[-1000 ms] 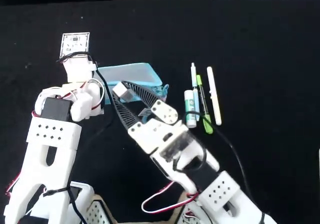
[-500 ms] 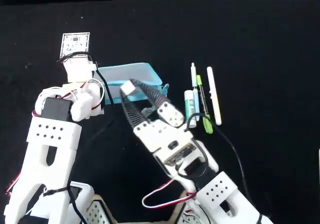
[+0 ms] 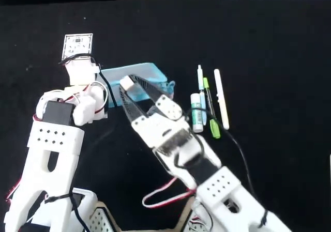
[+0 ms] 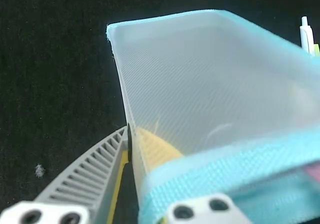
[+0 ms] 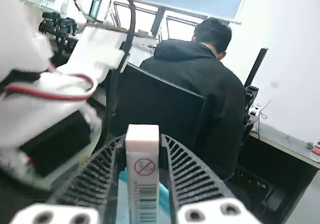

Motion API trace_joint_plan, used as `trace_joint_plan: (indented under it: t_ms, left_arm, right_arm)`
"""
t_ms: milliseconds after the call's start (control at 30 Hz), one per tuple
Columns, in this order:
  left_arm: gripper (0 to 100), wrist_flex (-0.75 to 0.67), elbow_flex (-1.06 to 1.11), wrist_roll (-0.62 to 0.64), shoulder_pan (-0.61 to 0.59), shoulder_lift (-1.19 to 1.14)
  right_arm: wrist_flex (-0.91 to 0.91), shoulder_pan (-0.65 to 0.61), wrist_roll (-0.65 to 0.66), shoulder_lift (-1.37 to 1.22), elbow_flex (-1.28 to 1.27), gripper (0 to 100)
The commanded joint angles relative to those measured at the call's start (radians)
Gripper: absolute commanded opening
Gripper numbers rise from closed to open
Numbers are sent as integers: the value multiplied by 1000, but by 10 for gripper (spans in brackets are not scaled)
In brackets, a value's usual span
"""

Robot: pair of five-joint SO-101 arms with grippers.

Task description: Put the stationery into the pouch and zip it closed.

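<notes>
Step in hand: the eraser [image 5: 142, 184] is to be lowered squarely into the pouch [image 3: 155, 73] mouth and let go only once it is judged well inside the rim
Right gripper [image 3: 128, 83]: jaws are closed narrowly on the eraser, which is held over the pouch
Left gripper [image 4: 129, 139]: jaws are clamped on the pouch's edge, and the mouth is propped open
To be packed: pens [image 3: 209, 100] and glue stick [image 3: 196, 113] are seen on the table [image 3: 269, 46], just beside the pouch

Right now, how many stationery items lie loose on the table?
4: glue stick, pale blue pen, green pen, white pen, side by side beside the pouch. The right arm may hide more.
</notes>
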State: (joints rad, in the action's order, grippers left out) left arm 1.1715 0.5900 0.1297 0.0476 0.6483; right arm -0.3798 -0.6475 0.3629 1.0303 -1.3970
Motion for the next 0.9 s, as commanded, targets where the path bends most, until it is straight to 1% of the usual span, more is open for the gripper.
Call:
trace_joint_plan:
  t_ms: [0, 133, 300, 333, 400, 533, 600, 733, 867]
  left_arm:
    - [30, 3, 25, 12, 4, -3]
    - [30, 5, 25, 12, 4, -3]
    - [30, 3, 25, 12, 4, -3]
    - [30, 3, 25, 12, 4, -3]
    - [30, 3, 25, 12, 4, -3]
    - [30, 3, 25, 12, 4, -3]
    - [30, 3, 25, 12, 4, -3]
    - [30, 3, 25, 12, 4, -3]
    - [30, 5, 25, 12, 4, -3]
  right_arm:
    - [3, -11, 0, -105, 140, 11]
    - [2, -9, 2, -82, 113, 11]
    - [9, -40, 0, 65, 18, 11]
    - [35, -46, 0, 97, 2, 11]
    - [170, -72, 0, 162, -4, 12]
    - [532, -104, 0, 248, 90, 13]
    - [626, -101, -17, 255, 145, 13]
    - [635, -69, -78, 231, 176, 13]
    - [563, -32, -91, 205, 150, 13]
